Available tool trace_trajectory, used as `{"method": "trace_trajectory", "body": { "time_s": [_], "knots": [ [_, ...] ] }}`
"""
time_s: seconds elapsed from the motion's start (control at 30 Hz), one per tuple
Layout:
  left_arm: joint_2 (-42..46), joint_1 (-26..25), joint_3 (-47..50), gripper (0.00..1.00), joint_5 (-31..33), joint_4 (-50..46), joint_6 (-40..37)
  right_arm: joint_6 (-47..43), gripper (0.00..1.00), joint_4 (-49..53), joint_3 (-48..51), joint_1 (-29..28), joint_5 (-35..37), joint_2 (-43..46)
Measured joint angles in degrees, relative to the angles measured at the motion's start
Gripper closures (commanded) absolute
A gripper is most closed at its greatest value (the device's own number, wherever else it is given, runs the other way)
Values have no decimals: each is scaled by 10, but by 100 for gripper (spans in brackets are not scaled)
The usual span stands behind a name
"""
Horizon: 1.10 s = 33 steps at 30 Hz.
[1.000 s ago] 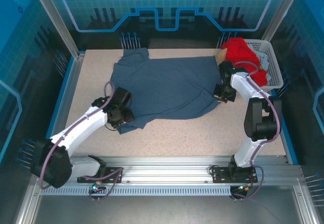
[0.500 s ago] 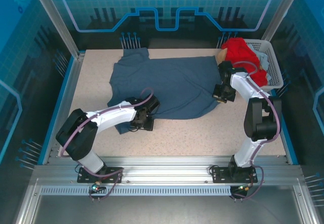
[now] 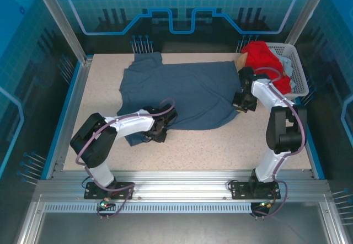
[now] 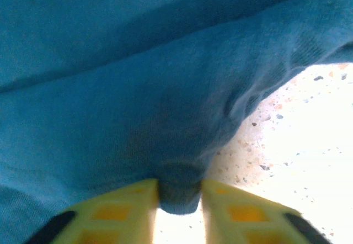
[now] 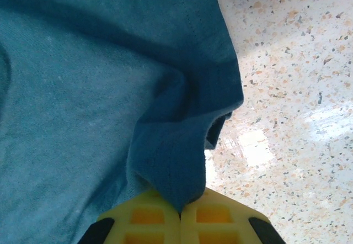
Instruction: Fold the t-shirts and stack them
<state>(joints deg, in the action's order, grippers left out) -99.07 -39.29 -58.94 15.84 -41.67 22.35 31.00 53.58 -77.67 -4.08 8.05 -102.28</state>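
Note:
The slate-blue t-shirt (image 3: 187,92) lies spread across the middle of the table, wrinkled, with its near-left corner folded under. My left gripper (image 3: 160,129) sits at the shirt's near hem. In the left wrist view its yellow fingers (image 4: 132,205) are closing around a bunched fold of the blue t-shirt (image 4: 138,89). My right gripper (image 3: 243,102) is at the shirt's right edge. It is shut (image 5: 180,213) on a raised fold of the blue t-shirt (image 5: 83,89). The red t-shirt (image 3: 263,56) is heaped in the basket at the back right.
The white perforated basket (image 3: 297,67) stands at the back right corner, close behind my right arm. Bare speckled tabletop (image 3: 220,147) runs along the near side. Blue enclosure walls and metal posts ring the table.
My left arm has swung right along the near hem, from the shirt's near-left corner toward its middle, and its jaws are closing on the cloth. The right arm has stayed put.

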Motion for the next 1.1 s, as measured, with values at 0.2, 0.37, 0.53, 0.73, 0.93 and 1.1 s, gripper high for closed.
{"method": "trace_trajectory", "body": {
  "time_s": [0.2, 0.37, 0.53, 0.73, 0.93, 1.1],
  "knots": [
    [-5, 0, 0, 100, 5, 2, -7, 0, 100, 0, 0, 0, -2, 0],
    [3, -1, -4, 100, 4, -11, 2, 0, 100, 0, 0, 0, -2, 0],
    [24, -6, -52, 100, -28, -65, 36, 0, 100, 0, 0, 0, -2, 0],
    [34, -9, -87, 100, -112, -111, 92, 0, 100, 0, 0, 0, -2, -3],
    [27, -10, -101, 100, -234, -126, 155, -2, 100, 0, 0, 0, -2, -9],
    [-11, -10, -135, 100, -304, -125, 201, -7, 100, 0, -1, 0, -2, -13]
  ]
}}
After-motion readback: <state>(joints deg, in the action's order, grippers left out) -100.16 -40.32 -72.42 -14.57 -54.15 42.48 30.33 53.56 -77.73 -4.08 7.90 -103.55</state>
